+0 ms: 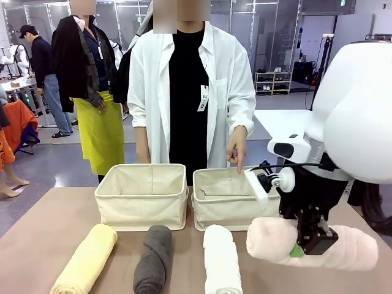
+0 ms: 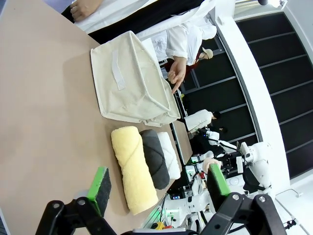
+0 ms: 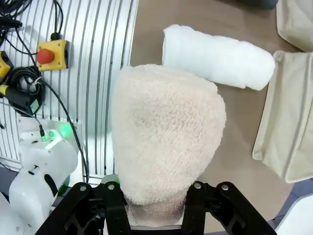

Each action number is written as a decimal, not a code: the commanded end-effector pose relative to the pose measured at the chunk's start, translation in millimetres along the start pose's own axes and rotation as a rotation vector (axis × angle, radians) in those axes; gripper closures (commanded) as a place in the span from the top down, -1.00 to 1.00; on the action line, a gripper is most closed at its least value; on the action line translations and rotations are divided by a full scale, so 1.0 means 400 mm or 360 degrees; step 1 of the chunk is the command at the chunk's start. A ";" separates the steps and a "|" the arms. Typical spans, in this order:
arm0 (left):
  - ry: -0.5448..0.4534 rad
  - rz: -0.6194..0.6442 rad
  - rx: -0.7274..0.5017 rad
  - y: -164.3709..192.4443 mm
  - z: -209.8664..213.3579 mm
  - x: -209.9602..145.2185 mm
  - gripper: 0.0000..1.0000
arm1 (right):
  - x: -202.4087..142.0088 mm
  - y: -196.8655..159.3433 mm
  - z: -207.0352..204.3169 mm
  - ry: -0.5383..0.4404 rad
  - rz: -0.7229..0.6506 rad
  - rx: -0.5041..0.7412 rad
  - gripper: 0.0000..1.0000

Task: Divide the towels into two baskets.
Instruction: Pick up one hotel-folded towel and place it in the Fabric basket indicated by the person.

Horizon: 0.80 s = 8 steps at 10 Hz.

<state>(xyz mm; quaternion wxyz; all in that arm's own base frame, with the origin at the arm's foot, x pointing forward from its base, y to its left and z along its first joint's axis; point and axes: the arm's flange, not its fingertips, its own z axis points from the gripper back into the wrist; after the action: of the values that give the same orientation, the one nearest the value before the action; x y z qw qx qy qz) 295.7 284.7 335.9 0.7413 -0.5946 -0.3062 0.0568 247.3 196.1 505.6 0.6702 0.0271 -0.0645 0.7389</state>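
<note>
A brown table [image 1: 37,233] stands on a grey floor [image 1: 55,165]. Behind it, dark glass walls [image 1: 269,30] with black frames catch strip-light reflections. A low metal rack [image 1: 273,82] sits against them, with a white table [image 1: 278,119] nearer. The light is even.

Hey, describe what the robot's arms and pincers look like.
The right arm is a glossy white rounded shell with a black cable at the wrist. The right pincer and left pincer are black and angular, with green pads on the fingers.
</note>
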 end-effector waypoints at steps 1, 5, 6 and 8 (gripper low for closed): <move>-0.0004 -0.0017 -0.0016 -0.005 0.006 -0.002 1.00 | -0.029 -0.014 0.010 -0.0019 -0.0107 -0.0003 -1.00; -0.0004 -0.0017 -0.0016 -0.005 0.006 -0.002 1.00 | -0.047 -0.024 0.012 -0.0038 -0.0082 0.0007 -0.25; -0.0004 -0.0017 -0.0016 -0.005 0.006 -0.002 1.00 | -0.027 -0.085 0.021 -0.0033 -0.0004 -0.0074 -0.25; -0.0004 -0.0017 -0.0016 -0.005 0.006 -0.002 1.00 | 0.010 -0.215 0.038 0.0009 0.0181 -0.0189 -0.25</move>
<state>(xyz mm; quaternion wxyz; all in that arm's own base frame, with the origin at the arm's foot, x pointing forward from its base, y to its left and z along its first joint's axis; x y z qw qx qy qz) 296.0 284.5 335.9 0.7413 -0.5947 -0.3059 0.0565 297.1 196.8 519.2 0.6530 -0.0010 -0.0962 0.7512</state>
